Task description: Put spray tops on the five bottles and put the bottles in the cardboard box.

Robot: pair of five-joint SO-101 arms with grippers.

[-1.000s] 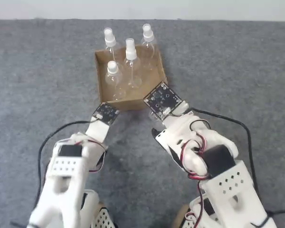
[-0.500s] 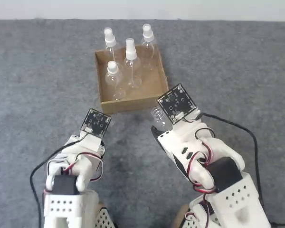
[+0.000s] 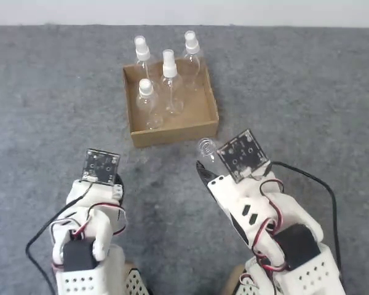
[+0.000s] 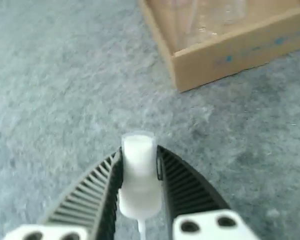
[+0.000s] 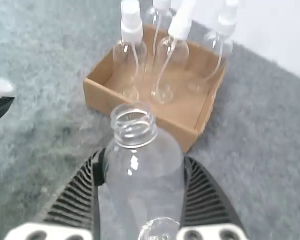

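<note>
My left gripper [image 4: 138, 153] is shut on a white spray top [image 4: 138, 175], low over the carpet, short of the cardboard box [image 4: 230, 55]. A clear bottle [image 5: 140, 165] with an open mouth stands upright in my right gripper [image 5: 142, 161], which is shut on its body. From above, the bottle's mouth [image 3: 205, 147] sits just in front of the box's near right corner [image 3: 212, 126]. Several bottles with white spray tops [image 3: 170, 80] stand upright inside the box. The right wrist view catches the spray top [image 5: 0, 87] in the other gripper off to the side.
Grey carpet [image 3: 307, 92] covers the table on all sides of the box. The two arms' wrist camera boards [image 3: 101, 167] [image 3: 243, 155] hang over the near part of the carpet, with a gap between them.
The left gripper has risen a little, and the right one has stayed about where it was. The open bottle's mouth has come into sight in front of the box.
</note>
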